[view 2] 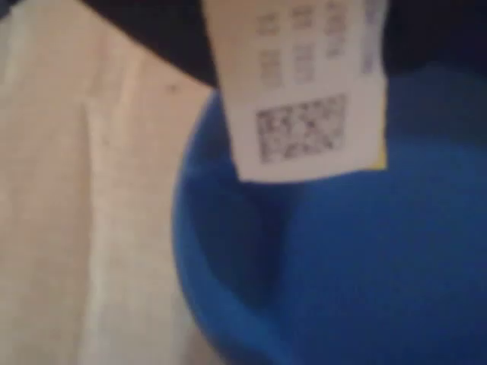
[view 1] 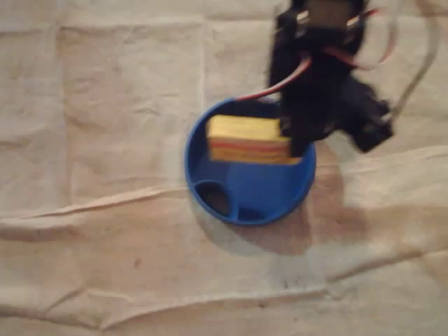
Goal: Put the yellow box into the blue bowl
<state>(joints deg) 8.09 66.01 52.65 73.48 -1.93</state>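
Where the creased beige cloth (view 1: pixel 105 140) covers the surface, its weave looks coarse and matte, with long folds running across the lower half of the overhead view. A round blue bowl (view 1: pixel 266 192) of smooth, plastic-looking material sits just right of the frame's centre. Two darker patches lie inside its lower left rim, too blurred to make out.

A flat rectangular yellow box (view 1: pixel 246 138), with red and orange stripes along its long side, lies across the upper half of the bowl's opening and within the rim's outline. From above I cannot tell whether it hangs over the bowl's floor or touches it.

The black arm (view 1: pixel 318 63) comes in from the upper right of the frame with a red wire (view 1: pixel 280 87) looping along it. Its pincer (view 1: pixel 294 138) is at the box's right end, closed on that end, though blur hides the fingertips.

In the wrist view the yellow box (view 2: pixel 304 84) hangs down from the top centre of the frame. It shows a white label (view 2: pixel 300 133) printed with a square dotted code and faint rows of text, and a thin yellow edge at its lower right corner. The blue bowl (view 2: pixel 342 266) lies beneath it at the lower right, and the cloth (view 2: pixel 76 190) spreads at the left.
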